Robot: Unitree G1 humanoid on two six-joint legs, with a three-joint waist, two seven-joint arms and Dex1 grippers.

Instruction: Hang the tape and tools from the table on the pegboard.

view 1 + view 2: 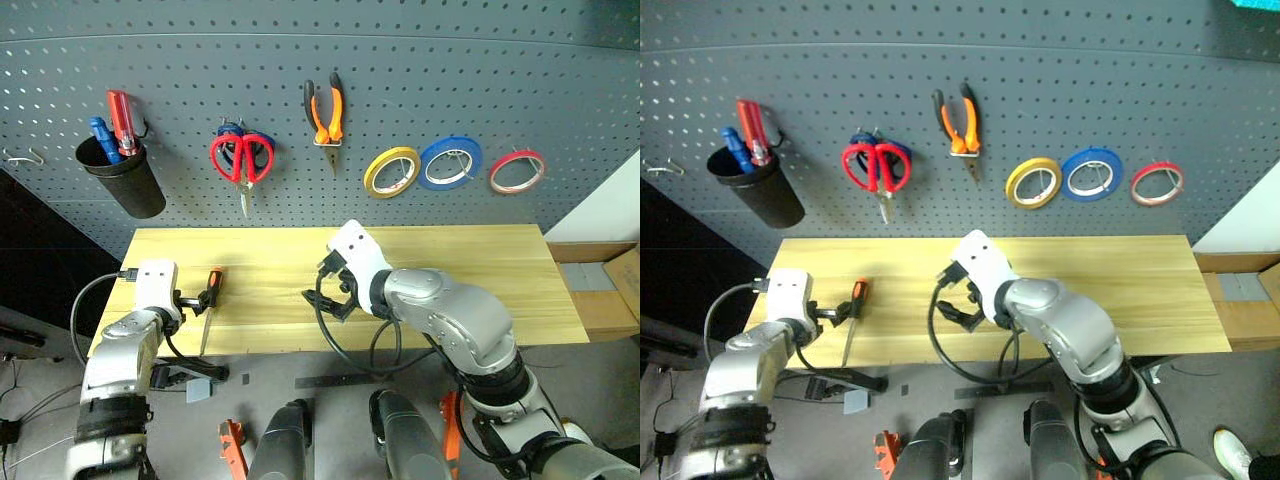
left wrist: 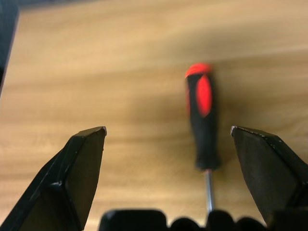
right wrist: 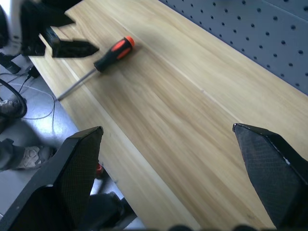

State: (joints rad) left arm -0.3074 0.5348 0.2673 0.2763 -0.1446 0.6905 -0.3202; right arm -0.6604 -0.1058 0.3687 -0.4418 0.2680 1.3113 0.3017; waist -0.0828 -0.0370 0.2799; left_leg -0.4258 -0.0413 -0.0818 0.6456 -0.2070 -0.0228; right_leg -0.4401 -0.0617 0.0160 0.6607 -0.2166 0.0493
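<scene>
My left gripper (image 2: 166, 159) wide, screwdriver (image 2: 203, 115) between fingers on table (image 1: 450, 270), untouched. My right gripper (image 3: 166, 159) wide, empty. Head view adds pegboard (image 1: 560, 90): red tape (image 1: 517, 171), pliers (image 1: 325, 110), red scissors (image 1: 240, 160) hung.

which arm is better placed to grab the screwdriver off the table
Left. Its open claw sits right beside the screwdriver, handle between its fingers in the wrist view. The right claw, also open, is over mid-table, farther away.

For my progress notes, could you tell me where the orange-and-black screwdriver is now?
The screwdriver lies on the table's left end, just beside the open left gripper, below the red-handled scissors.
</scene>
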